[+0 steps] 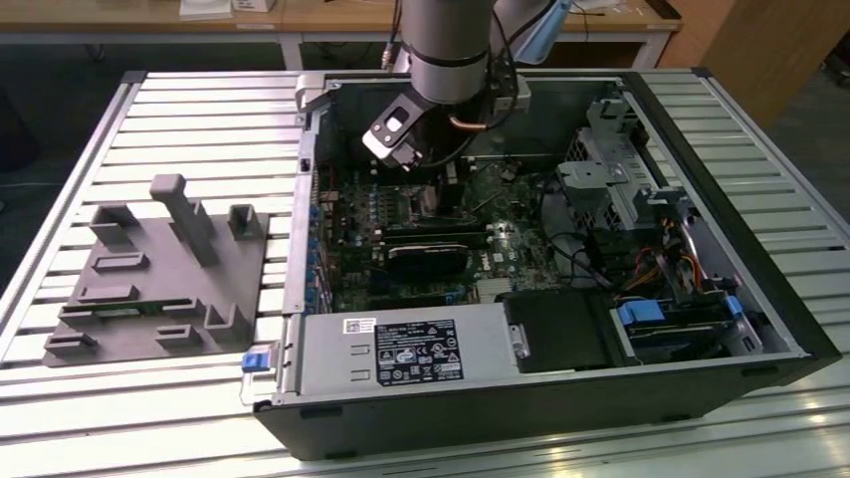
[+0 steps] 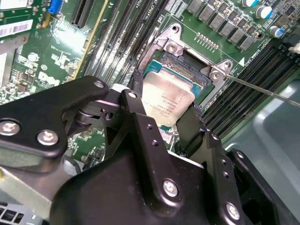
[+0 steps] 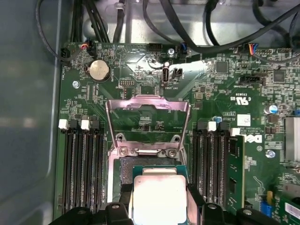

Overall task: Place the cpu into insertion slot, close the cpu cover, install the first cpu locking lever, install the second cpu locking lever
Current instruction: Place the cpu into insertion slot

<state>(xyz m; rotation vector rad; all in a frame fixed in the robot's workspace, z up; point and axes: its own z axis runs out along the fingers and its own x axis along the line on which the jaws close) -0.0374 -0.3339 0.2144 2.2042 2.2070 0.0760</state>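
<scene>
The black two-fingered claw (image 2: pixel 165 108) is pinching the small flat square cpu with a dull silvery-tan face (image 2: pixel 167 102) by two opposite edges, one black finger (image 2: pixel 135 96) on each side. In both wrist views the cpu sits directly over the small square insertion slot with a dark centre and silvery metal rim (image 2: pixel 188 64). One part of the chip covers the socket's dark centre and the rest overhangs the rim nearest the claw. Whether it already touches the slot I cannot tell.

In the first wrist view the thin square silvery metal cpu cover (image 3: pixel 147 103) stands swung open on its hinge at the slot's far edge. The green circuit board (image 3: pixel 220 93) shows through its square window. Long black memory slots (image 3: pixel 82 171) run along both sides of the socket, and a round silver coin battery (image 3: pixel 99 70) lies on the board beyond the cover. In the second wrist view a thin silvery metal rod (image 2: pixel 262 89) runs outward from one corner of the socket rim.

In the exterior view the grey robot arm (image 1: pixel 445 50) reaches down into the open black computer case (image 1: pixel 783 299), which lies on its side on a slatted silvery metal tabletop (image 1: pixel 199 110). A black graphics card (image 1: pixel 425 261) sits on the board nearer the camera than the arm. A grey moulded holder with upright posts (image 1: pixel 146 289) rests on the tabletop towards the exterior view's left, just beside the case.
</scene>
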